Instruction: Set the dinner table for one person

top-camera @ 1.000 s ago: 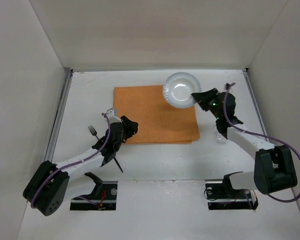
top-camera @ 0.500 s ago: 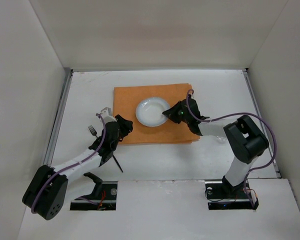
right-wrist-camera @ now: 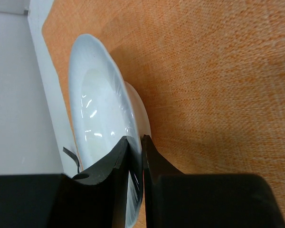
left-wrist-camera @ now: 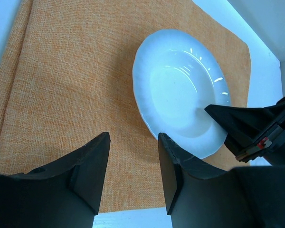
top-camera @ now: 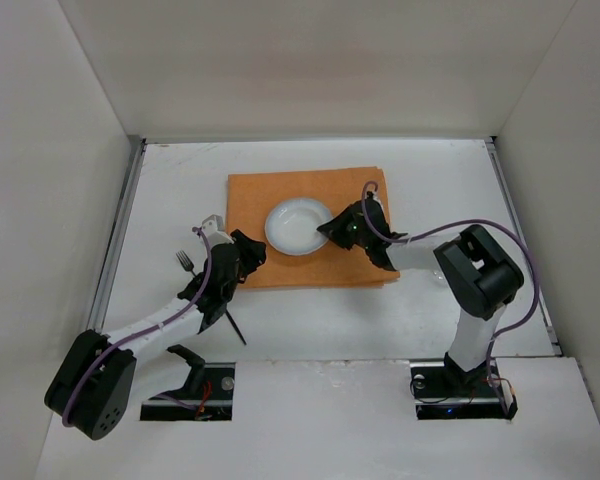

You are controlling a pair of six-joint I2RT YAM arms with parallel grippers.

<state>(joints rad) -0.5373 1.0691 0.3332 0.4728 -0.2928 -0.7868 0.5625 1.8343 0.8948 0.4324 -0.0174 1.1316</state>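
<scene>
Tabletop point(top-camera: 180, 170) spans the workspace, rails on both sides. Nearest: left fingers point(left-wrist-camera: 92, 166) released and empty at the mat's point(top-camera: 260, 195) near-left edge, with the fork point(top-camera: 186, 262) lying beside that arm. Farther: right fingers point(right-wrist-camera: 109, 166) clenched on the plate point(top-camera: 295, 225) rim, plate tilted over mat centre. Step, as judged: placing the plate. Next: level, lower, release. One second ago the plate overhung the mat's far-right corner.

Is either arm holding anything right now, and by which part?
The right pincer grips the white plate by its rim. The left pincer is open and holds nothing.
</scene>
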